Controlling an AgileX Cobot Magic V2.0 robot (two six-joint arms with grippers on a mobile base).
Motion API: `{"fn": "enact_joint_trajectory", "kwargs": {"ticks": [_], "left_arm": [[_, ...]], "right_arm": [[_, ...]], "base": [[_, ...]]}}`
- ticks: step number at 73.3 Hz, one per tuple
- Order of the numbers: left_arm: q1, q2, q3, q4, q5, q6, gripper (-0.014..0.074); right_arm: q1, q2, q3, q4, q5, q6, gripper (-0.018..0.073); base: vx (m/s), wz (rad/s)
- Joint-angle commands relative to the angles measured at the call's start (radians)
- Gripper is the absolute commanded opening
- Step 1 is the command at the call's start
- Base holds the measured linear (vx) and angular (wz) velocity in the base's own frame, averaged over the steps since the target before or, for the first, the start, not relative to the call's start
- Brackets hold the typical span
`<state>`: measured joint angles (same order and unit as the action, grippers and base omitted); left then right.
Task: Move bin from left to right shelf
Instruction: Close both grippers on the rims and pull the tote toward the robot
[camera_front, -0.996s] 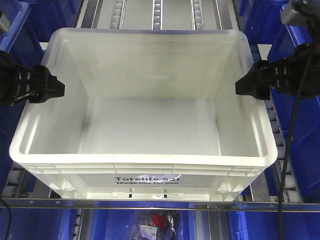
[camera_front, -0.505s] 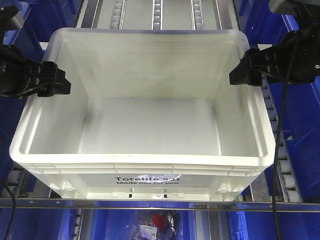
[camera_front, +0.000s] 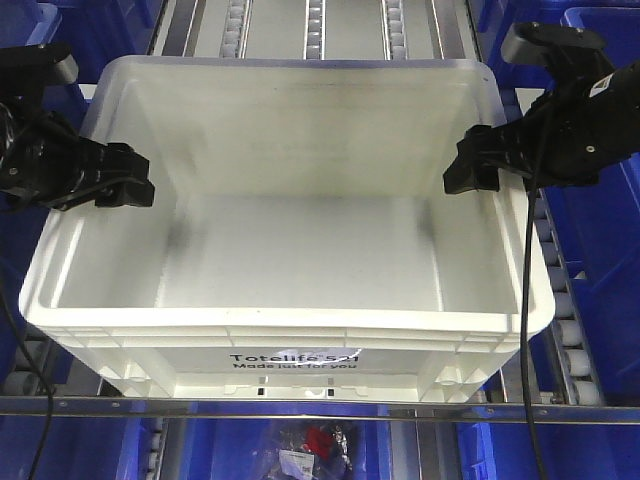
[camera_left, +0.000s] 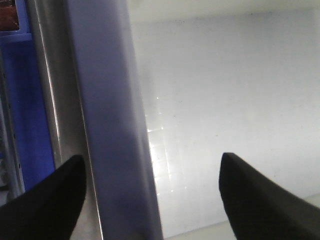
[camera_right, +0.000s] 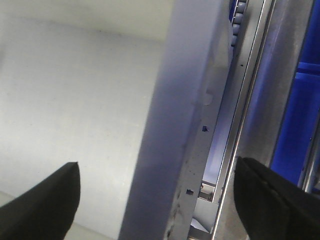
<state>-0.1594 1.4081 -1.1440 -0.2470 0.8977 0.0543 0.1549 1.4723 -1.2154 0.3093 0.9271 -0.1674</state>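
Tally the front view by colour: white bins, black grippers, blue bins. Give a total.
White bin: 1
Black grippers: 2 (left gripper, right gripper)
Blue bins: several, cut off by the frame edges, no exact count
Total counted: 3

You get bright overhead light washing the bin (camera_front: 300, 250) nearly white, with grey shadows in its corners, while both wrist views are soft and blurred.
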Motion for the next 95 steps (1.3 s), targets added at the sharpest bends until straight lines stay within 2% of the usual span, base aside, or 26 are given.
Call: {"fn": "enact_joint_trajectory", "kwargs": {"ticks": [1,71,78,85,95], "left_arm": [[-0.001,-0.021,-0.033,-0.017,-0.048,-0.009,0.0519],[-0.001,-0.016,-0.033,-0.018,-0.056,-0.009,0.0507],[-0.001,-0.016,-0.033,-0.018,-0.056,-0.009,0.0461],[-0.001,-0.016,-0.033,-0.018,-0.056,-0.009,0.0367],[-0.001,-0.016,-0.033,-0.017,-0.059,-0.009,0.0163]], "right_arm": [[-0.001,-0.021,-0.031,0.014,-0.047,-0.007,0.0594],[-0.001,0.029,-0.031,0.017,-0.071,-0.033,0.0580],[-0.001,0.029,-0.031,0.017,-0.071,-0.033,0.0538],[-0.001,0.029,-0.031,0.017,-0.069,-0.033,0.0454],[-0.001,0.029,-0.031,0.018,-0.069,-0.033,0.0246]], "base": [[0.00,0.00],[0.00,0.00],[0.00,0.00],[0.00,0.00],[0.00,0.00]]}}
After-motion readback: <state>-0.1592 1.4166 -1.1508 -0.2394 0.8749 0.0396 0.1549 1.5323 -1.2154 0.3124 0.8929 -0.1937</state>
